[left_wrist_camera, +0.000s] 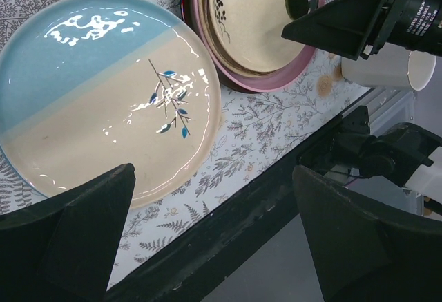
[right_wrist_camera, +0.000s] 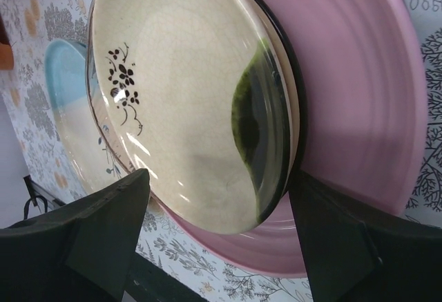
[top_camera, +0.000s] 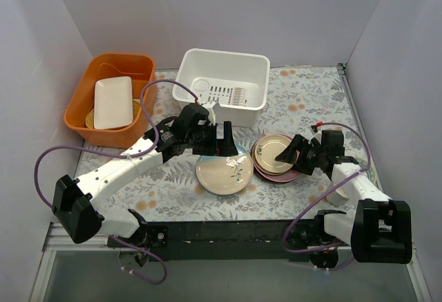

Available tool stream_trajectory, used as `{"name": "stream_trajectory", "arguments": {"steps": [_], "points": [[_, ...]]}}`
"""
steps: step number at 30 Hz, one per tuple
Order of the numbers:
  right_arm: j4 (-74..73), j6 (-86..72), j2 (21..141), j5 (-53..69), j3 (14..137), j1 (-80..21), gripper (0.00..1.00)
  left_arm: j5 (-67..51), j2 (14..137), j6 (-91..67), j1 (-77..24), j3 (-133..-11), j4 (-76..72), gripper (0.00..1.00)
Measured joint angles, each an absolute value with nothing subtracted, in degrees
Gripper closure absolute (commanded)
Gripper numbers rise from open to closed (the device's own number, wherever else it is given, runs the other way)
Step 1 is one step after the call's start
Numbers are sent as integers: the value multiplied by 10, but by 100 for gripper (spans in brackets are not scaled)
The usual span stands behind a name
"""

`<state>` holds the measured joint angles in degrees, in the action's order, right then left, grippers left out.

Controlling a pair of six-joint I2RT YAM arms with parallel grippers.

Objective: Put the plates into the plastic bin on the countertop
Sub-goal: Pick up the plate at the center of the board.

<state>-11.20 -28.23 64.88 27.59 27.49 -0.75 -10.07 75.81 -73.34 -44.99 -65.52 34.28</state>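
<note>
A cream-and-blue plate (top_camera: 224,175) with a sprig lies flat on the countertop (top_camera: 304,101); it also shows in the left wrist view (left_wrist_camera: 103,101). My left gripper (top_camera: 219,143) hangs above its far edge, open and empty (left_wrist_camera: 217,247). To its right is a stack of plates (top_camera: 275,157): a tan plate with a black flower (right_wrist_camera: 186,101) on top, a black rim, then a pink plate (right_wrist_camera: 359,88). My right gripper (top_camera: 289,153) is open, its fingers either side of the stack's right edge (right_wrist_camera: 221,247). The white plastic bin (top_camera: 222,77) stands at the back, with no plate inside.
An orange tub (top_camera: 110,98) at the back left holds a white rectangular dish (top_camera: 112,101). A white mug (left_wrist_camera: 383,67) sits by the right gripper. The black front rail (left_wrist_camera: 228,226) runs along the table's near edge. Walls close in on both sides.
</note>
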Motion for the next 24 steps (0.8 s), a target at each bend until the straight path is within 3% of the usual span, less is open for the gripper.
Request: {"name": "stream_trajectory", "arguments": {"steps": [6, 16, 24], "points": [[-65, -305, 650, 279, 253, -6, 24, -100, 758, -735, -453, -655, 343, 2], [-18, -329, 660, 281, 235, 3, 32, -98, 759, -740, -462, -655, 342, 2], [9, -328, 665, 283, 227, 4, 30, -98, 773, -746, -473, -655, 337, 2]]}}
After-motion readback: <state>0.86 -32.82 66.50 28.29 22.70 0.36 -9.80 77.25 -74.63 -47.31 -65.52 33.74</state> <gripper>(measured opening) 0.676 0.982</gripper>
